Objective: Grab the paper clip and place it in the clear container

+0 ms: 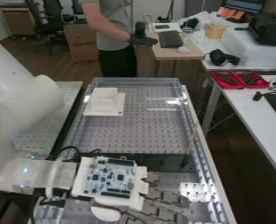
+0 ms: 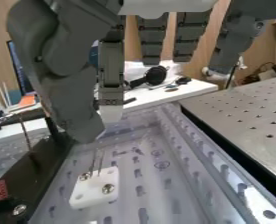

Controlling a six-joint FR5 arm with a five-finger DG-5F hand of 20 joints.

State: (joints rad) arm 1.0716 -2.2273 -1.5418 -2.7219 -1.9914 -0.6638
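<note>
One hand: dark grey hand [image 1: 167, 199] at the bench's near end, index finger bent down towards the thumb, other fingers straight, nearly closed; no grasp made out.
Board on the hand: circuit board [image 1: 109, 177], riding on a white mount just behind the fingers.
Thumb: angled down beside the fingers, tip near the wires described next; contact cannot be told.
Wires: thin wires [image 2: 101, 162], upright over a small white block [image 2: 92, 192]. Possibly the paper clip, possibly fixed pins; too fine to settle.
White block: lies below the hand, two screw heads in its top face.
Dark bar: dark bar [image 1: 155, 161] runs across the bench just beyond the hand, with a slim rod [image 1: 188, 150] standing by one end.
Container: clear-walled tray [image 1: 140, 79] past the bar, taken as the clear container; a stepped white block [image 1: 104, 102] stands within its outline.
Step in hand: judged to be the approach, grasp still to be made, placing after it.
Next move: if the wires are the clip, line up thumb and one fingertip on either side, close lightly, then lift straight up before crossing the bar.
Risk: thin wire offers little to pinch; poor alignment could tip it, or set fingertips against the screw heads.
Release: low inside the walls, beside the stepped block.
</note>
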